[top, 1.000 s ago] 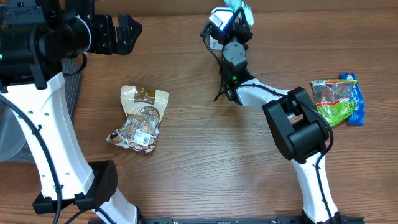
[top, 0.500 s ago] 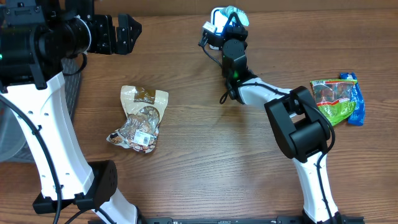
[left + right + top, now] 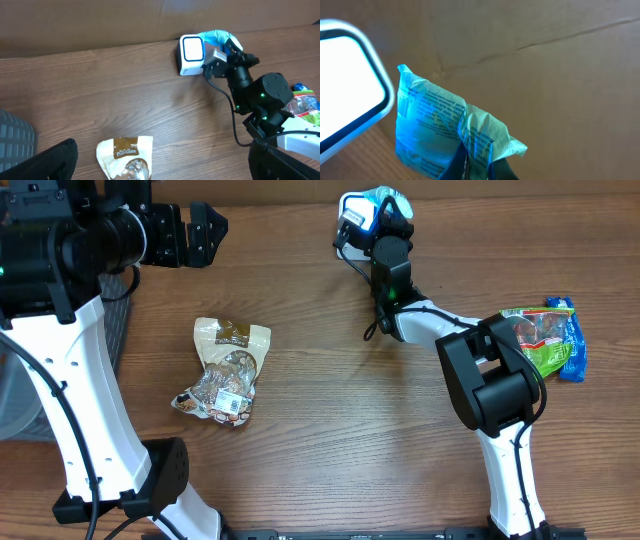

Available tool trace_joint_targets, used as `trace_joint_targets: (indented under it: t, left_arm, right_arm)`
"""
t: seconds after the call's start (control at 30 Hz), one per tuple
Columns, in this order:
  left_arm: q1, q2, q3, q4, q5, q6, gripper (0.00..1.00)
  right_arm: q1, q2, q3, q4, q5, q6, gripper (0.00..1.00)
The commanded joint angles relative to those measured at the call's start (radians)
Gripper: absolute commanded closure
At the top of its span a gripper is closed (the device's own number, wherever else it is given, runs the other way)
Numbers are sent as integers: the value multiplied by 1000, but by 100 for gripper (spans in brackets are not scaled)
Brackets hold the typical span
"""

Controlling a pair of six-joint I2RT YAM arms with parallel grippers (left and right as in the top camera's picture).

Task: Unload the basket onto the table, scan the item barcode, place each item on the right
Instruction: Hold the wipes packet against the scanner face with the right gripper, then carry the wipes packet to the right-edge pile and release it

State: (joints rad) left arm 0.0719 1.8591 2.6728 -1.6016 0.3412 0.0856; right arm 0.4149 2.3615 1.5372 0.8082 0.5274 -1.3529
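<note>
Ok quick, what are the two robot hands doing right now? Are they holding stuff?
Left gripper: open, holding nothing.
Right gripper: shut on the blue packet.

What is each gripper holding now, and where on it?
Right gripper pinches the blue packet by its crumpled edge, beside the scanner. Left gripper is open, holding nothing.
</note>
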Motion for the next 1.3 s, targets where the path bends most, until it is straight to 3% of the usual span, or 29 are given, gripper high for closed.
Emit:
trace_joint_targets:
  t: [0.0, 0.2, 0.37, 0.63, 0.7, 0.77, 0.83, 0.97, 1.03, 1.2, 1.27]
  left_arm:
    - [-3, 6, 6, 1, 14, 19, 0]
    - [-3, 6, 6, 1, 14, 19, 0]
    - [-3, 6, 6, 1, 14, 19, 0]
    - [-3, 6, 6, 1, 14, 19, 0]
    - [-3, 6, 6, 1, 14, 19, 0]
    - [-3, 6, 6, 1, 14, 19, 1]
    - [-3, 6, 6, 1, 14, 19, 0]
    - [-3, 6, 6, 1, 14, 19, 0]
    - [-3, 6, 6, 1, 14, 19, 0]
    - [-3, 6, 6, 1, 14, 19, 0]
    - [-3, 6, 6, 1, 14, 19, 0]
  right_arm:
    - [8, -11, 16, 55, -6, 13, 96]
    - [31, -13, 16, 73, 39, -69, 96]
    - [68, -41, 13, 47, 119, -46, 96]
    - [148, -246, 10, -386, 124, 305, 96]
    - [170, -314, 10, -474, 110, 492, 96]
    - [188, -401, 10, -627, 34, 677, 96]
    - [200, -490, 10, -784, -91, 771, 96]
    - [201, -650, 10, -933, -185, 983, 96]
    - [193, -713, 10, -988, -161, 1081, 96]
    - [85, -828, 10, -1195, -155, 1500, 96]
    - [22, -845, 10, -1290, -156, 1586, 96]
